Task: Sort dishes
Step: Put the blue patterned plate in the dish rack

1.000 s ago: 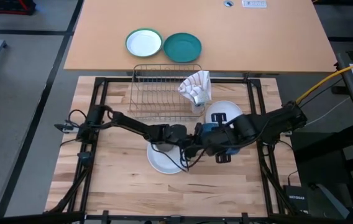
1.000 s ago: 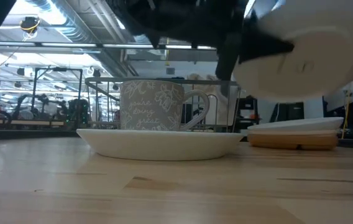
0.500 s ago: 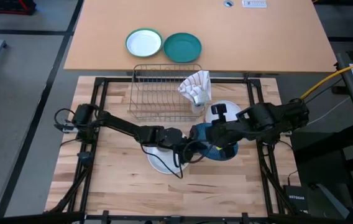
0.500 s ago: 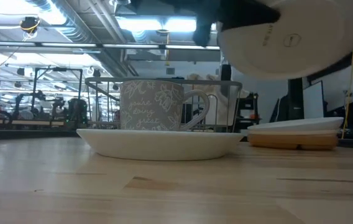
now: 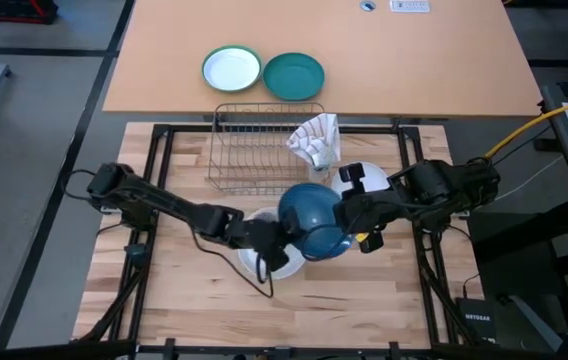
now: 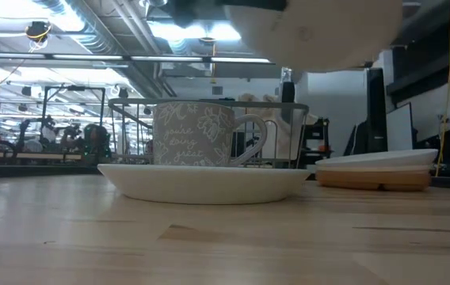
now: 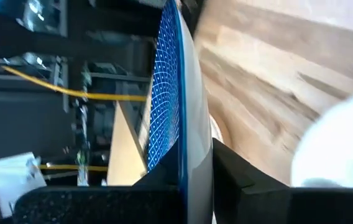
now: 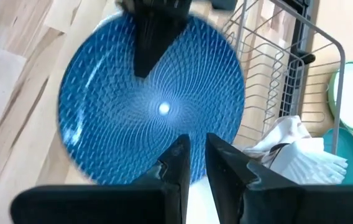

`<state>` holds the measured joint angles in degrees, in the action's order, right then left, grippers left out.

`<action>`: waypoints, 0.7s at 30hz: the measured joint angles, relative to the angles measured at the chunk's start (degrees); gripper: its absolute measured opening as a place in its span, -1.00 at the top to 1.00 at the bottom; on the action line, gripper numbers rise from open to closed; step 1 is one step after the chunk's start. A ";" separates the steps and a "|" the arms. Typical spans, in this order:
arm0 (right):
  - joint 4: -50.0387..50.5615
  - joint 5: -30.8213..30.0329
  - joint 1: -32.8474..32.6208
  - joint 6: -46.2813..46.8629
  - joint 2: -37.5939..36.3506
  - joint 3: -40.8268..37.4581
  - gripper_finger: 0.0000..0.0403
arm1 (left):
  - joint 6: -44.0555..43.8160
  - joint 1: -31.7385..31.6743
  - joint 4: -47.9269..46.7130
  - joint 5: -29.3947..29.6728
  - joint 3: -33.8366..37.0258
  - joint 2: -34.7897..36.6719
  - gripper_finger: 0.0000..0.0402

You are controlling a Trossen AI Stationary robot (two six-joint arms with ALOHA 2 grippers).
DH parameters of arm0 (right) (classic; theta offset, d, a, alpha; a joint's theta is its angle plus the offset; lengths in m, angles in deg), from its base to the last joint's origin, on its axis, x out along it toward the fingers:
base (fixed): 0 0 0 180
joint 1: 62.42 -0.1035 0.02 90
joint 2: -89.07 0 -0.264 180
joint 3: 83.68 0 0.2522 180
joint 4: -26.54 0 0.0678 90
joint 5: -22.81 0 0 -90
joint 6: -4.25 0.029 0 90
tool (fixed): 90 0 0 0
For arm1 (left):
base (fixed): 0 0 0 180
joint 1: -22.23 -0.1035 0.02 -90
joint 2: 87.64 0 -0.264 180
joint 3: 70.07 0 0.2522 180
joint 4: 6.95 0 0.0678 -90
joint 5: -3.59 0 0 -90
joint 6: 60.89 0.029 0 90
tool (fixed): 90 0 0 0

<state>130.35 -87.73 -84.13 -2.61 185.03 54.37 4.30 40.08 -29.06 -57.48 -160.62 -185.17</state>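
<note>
The dark blue plate (image 5: 311, 219) has been lifted and tipped up on edge, its blue face now showing from overhead, where a second ago it sat low under the arms. The left gripper (image 5: 286, 256) has moved left and up, the right gripper (image 5: 349, 213) has risen, only the left one clamped on the plate's rim. In the low view its pale underside has risen toward the top edge.

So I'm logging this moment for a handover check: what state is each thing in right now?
Dark blue plate: lifted off the table, gripped at the rim by the left pincer.
Left pincer: shut on the plate's rim.
Right pincer: slightly open, holding nothing.
Grey mug: upright on a white plate.
Dish rack: no dishes in it.
</note>
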 joint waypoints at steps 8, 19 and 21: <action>-0.01 -0.94 0.00 -4.17 0.00 0.00 0.72 | -11.76 2.09 -15.28 7.54 -0.04 4.76 0.85; -0.03 -3.03 0.00 -7.24 0.00 0.00 0.72 | -13.95 1.60 -34.20 16.80 -0.04 9.03 0.85; -0.03 -3.05 0.00 -7.95 0.00 0.00 0.72 | -13.21 1.18 -36.04 17.93 -0.04 9.45 0.85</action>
<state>130.32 -90.78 -84.13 -10.55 185.03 54.37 -8.92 41.26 -65.10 -39.55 -160.67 -175.72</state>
